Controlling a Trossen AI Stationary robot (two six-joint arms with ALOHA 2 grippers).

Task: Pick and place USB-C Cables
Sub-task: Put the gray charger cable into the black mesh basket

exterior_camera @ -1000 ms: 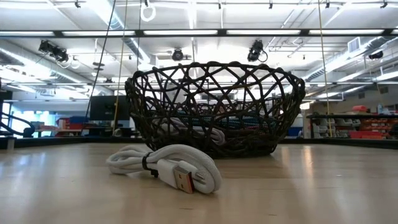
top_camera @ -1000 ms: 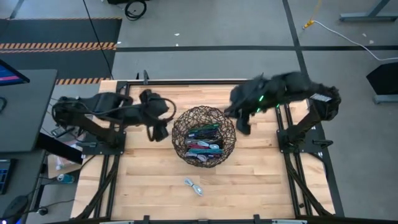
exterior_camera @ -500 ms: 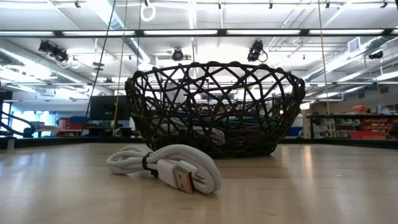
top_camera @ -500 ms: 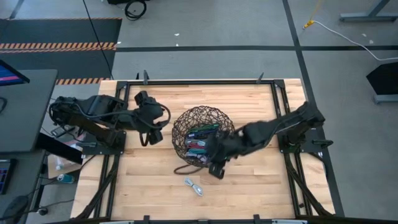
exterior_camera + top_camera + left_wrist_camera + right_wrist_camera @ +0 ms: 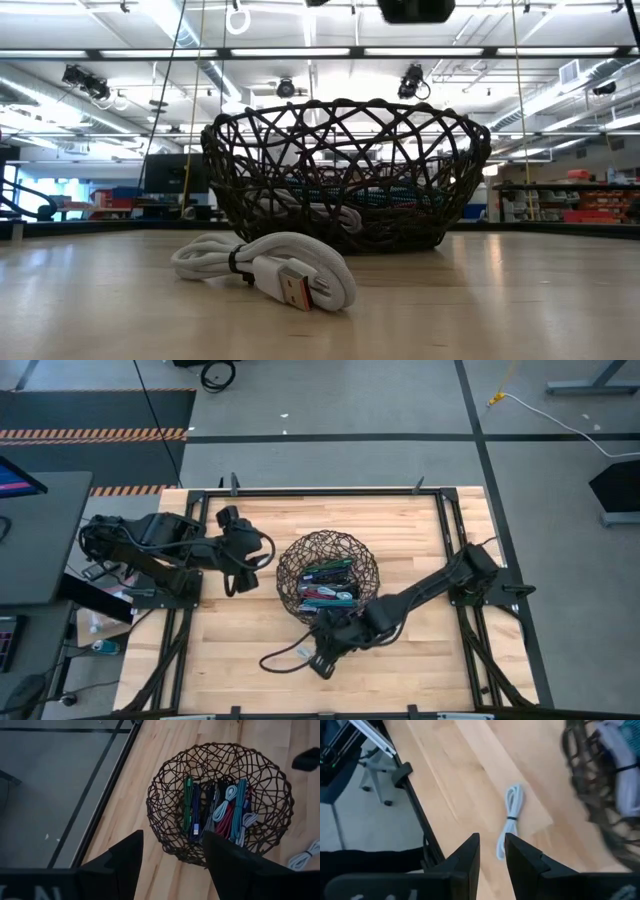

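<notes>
A silvery light blue USB-C cable bundle [image 5: 265, 270] [image 5: 510, 820] lies flat on the wooden table, near side of a dark woven wire basket [image 5: 328, 592] [image 5: 345, 170]. Several more bundles [image 5: 217, 810], green, purple, teal, magenta and pale, lie inside the basket. My right gripper [image 5: 322, 660] [image 5: 491, 840] hangs above the loose bundle, fingers a little apart and touching nothing; it partly hides that bundle in the high view. My left gripper [image 5: 240, 555] [image 5: 172, 837] waits, open, to the left of the basket.
A loop of the right arm's black wiring [image 5: 280, 657] hangs over the table left of the right gripper. Black frame rails [image 5: 417, 805] border the table [image 5: 230, 640]. Bare wood lies on the near left and near right.
My right arm has swung from the table's far right, over the basket, toward the near edge, and now stands above the loose bundle. My left gripper has drawn back slightly from the basket toward the left. The loose bundle and the basket have not moved.
</notes>
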